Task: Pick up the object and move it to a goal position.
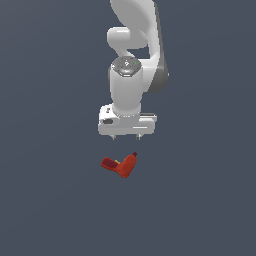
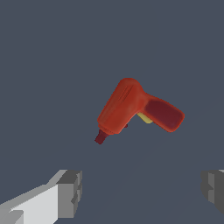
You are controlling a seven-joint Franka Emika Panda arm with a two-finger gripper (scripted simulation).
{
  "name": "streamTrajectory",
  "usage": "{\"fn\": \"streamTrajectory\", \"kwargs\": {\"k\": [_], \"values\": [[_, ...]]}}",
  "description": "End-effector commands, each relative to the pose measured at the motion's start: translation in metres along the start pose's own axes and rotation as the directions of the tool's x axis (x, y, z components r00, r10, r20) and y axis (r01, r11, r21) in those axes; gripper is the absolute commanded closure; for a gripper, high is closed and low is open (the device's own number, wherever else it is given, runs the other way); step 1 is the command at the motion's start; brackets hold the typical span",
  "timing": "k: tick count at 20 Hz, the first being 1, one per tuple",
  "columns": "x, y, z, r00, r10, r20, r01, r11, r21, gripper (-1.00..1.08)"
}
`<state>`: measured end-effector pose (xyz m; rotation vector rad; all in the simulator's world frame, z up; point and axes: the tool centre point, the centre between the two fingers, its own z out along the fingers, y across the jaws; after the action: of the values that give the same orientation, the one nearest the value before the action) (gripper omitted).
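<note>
The object (image 1: 120, 165) is a small red-orange L-shaped drill-like item lying on the dark grey floor. It has a darker red block end toward the exterior view's left, a yellow-green spot, and a dark tip pointing up and to the exterior view's right. In the wrist view the object (image 2: 136, 110) lies apart from the fingers. My gripper (image 1: 126, 136) hangs above and behind the object, not touching it. It is open and empty, with grey fingertips (image 2: 70, 193) spread wide.
The white arm (image 1: 135, 60) rises above the gripper. A flat dark grey floor (image 1: 50, 200) surrounds the object. No other objects show in either view.
</note>
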<state>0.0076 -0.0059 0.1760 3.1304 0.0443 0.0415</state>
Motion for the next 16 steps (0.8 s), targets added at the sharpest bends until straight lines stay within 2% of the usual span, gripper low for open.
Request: {"fn": "streamTrajectory", "kwargs": {"k": [1, 8, 16], "values": [[0.0, 0.0, 0.0, 1.0, 0.0, 0.0, 0.0, 1.0, 0.0, -1.0], [0.002, -0.014, -0.004, 1.0, -0.023, -0.009, 0.023, 1.0, 0.016, -1.0], [0.002, -0.014, 0.004, 1.0, 0.003, -0.002, -0.003, 1.0, 0.002, -1.0]]}}
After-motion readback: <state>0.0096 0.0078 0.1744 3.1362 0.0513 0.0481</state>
